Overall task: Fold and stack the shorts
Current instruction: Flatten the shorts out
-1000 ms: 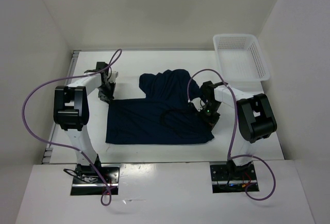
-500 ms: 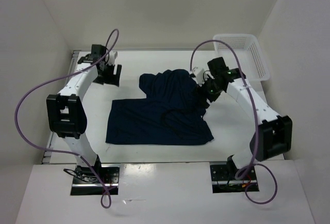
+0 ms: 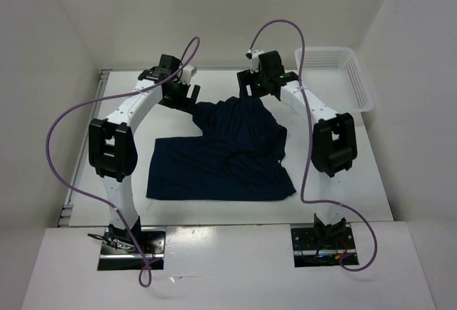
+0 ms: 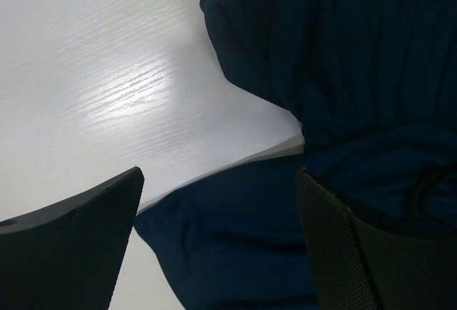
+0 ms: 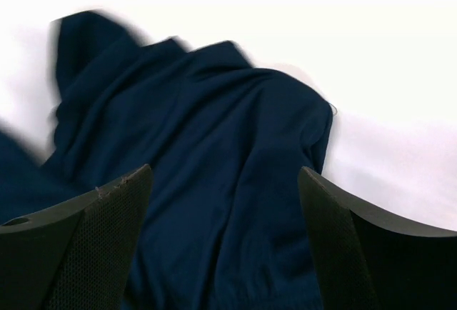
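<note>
On the white tabletop (image 3: 343, 174), about its middle, lie the shorts (image 3: 221, 163): dark navy, plain and soft. Their near part is spread flat in a broad, rough rectangle with a fairly straight near edge. Their far part is bunched into a rumpled heap of folds that hangs over the flat part on the right. A thin curved line crosses the flat part near its middle; whether it is a seam or a cord I cannot tell.

The left arm (image 3: 132, 113) reaches to the far left corner of the heap, and the right arm (image 3: 314, 110) to its far right corner. A white mesh basket (image 3: 325, 50) stands at the far right of the tabletop, well apart from the shorts.

The left jaws stand wide apart and hold nothing. From the left wrist, the far left edge of the cloth and bare tabletop show in the gap between the black fingers (image 4: 71, 253). The right jaws are likewise spread wide and grip nothing; between their fingers (image 5: 78, 253) the creased heap shows. Whether either pair touches the cloth I cannot tell.
</note>
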Available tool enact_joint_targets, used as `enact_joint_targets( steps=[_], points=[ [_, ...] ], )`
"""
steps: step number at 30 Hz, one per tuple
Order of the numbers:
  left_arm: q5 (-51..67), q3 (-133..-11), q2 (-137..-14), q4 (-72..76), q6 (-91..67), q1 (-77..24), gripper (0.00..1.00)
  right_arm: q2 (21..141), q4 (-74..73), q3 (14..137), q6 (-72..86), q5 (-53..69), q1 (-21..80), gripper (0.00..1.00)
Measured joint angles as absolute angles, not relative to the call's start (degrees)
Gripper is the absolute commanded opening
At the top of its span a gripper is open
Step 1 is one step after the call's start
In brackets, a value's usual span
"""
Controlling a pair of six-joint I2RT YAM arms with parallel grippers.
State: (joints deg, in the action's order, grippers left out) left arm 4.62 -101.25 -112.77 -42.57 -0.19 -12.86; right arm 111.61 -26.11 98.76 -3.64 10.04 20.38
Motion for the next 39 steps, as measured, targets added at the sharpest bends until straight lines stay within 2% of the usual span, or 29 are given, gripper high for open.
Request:
enact_joint_targets(
  steps=[9, 16, 23, 24, 25, 27, 28, 31, 35, 39],
  points=[
    [4.8, -101.2, -113.4, -41.6, -0.2, -14.0, 0.94, 127.3, -23.4, 105.9, 6.7, -3.1, 20.3, 0.89],
    [3.9, -100.3, -113.4, -41.3, -0.2, -14.1, 0.95, 133.9, -22.7, 110.6, 9.5, -5.1, 19.7, 0.93],
    [1.2, -97.7, -113.4, -41.1, -0.2, -14.1, 0.95, 138.5, -22.1, 114.0, 10.1, 2.9, 18.6, 0.6],
    [0.7, -97.4, -113.4, -41.1, -0.2, -14.1, 0.95, 138.6, -22.1, 114.0, 10.2, 4.4, 18.4, 0.54],
    [0.1, -97.3, -113.4, -41.1, -0.2, -14.2, 0.95, 138.6, -22.1, 114.0, 10.2, 5.7, 18.3, 0.42],
    [-0.8, -97.0, -113.4, -40.9, -0.2, -14.2, 0.95, 138.6, -21.9, 113.7, 10.2, 7.5, 18.2, 0.31],
    [-1.1, -96.9, -113.4, -40.6, -0.2, -14.3, 0.95, 138.6, -21.8, 113.3, 10.2, 8.0, 18.2, 0.22],
    [-2.2, -96.1, -113.4, -40.1, -0.2, -14.3, 0.95, 138.6, -21.5, 112.9, 9.4, 8.8, 18.2, 0.07],
    [-4.4, -94.4, -113.4, -39.6, -0.2, -14.4, 0.95, 138.4, -21.4, 112.9, 8.1, 9.0, 18.3, 0.0],
    [-7.5, -92.1, -112.9, -38.5, -0.2, -14.0, 0.95, 137.3, -21.8, 112.8, 2.5, 8.4, 19.6, 0.0]
  ],
)
